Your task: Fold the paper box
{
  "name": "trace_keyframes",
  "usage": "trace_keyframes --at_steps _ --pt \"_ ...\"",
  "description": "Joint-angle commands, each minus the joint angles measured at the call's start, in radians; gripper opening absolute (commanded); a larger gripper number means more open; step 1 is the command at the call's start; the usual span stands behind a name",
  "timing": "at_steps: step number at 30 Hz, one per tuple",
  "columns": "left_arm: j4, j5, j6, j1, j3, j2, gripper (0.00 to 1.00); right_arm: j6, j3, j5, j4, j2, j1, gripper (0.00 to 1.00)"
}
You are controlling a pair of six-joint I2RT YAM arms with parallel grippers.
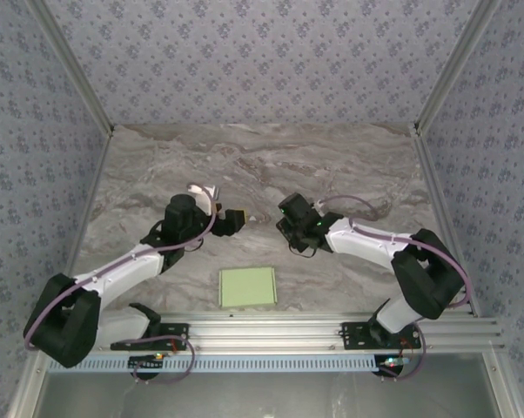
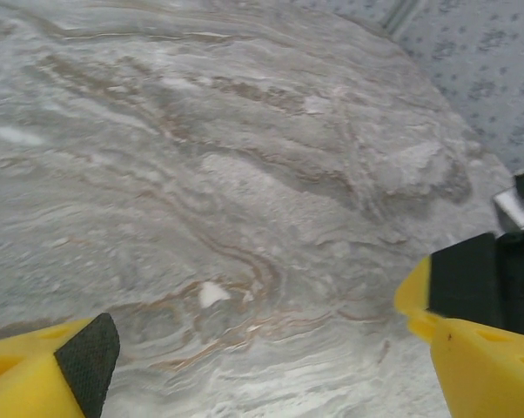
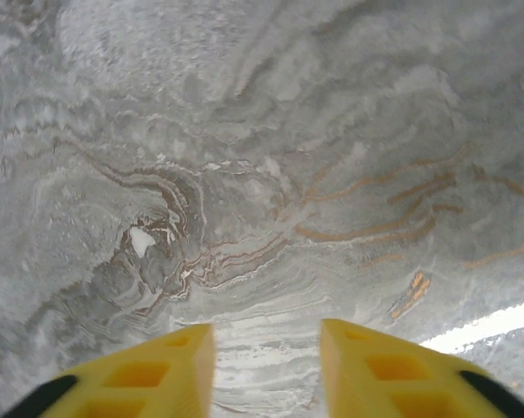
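Closest to the arm bases, the paper box (image 1: 247,286) lies flat on the marble table (image 1: 245,165). Beyond it, the left gripper (image 2: 258,340) and right gripper (image 3: 266,357) hover above the marble, both with fingers spread apart.

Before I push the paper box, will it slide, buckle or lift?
The box lies flat and thin, so it is probably light and floppy. On the smooth table it likely slides when pushed. With no raised edge showing, pinching it may be hard.
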Motion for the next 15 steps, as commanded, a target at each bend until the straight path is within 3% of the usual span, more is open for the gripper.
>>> trace_keyframes --at_steps 1,6,11,13,15 --pt "-0.077 -0.081 0.039 0.003 0.013 -0.083 0.95 -0.255 0.040 0.004 -0.017 -0.032 -0.038 0.50" --pt "-0.408 -0.162 -0.035 0.029 0.095 -0.155 0.99 -1.035 0.100 -0.316 -0.011 -0.039 -0.069 0.62" --pt "-0.763 -0.138 -0.124 0.107 0.220 -0.082 0.99 -1.918 0.119 -0.615 -0.270 -0.075 0.071 0.71" --pt "-0.872 -0.122 -0.138 0.145 0.298 0.004 0.99 -2.154 0.121 -0.518 -0.332 -0.099 0.156 0.79" --pt "-0.980 -0.064 -0.156 0.184 0.382 0.102 0.99 -2.276 0.115 -0.440 -0.332 -0.101 0.189 0.92"
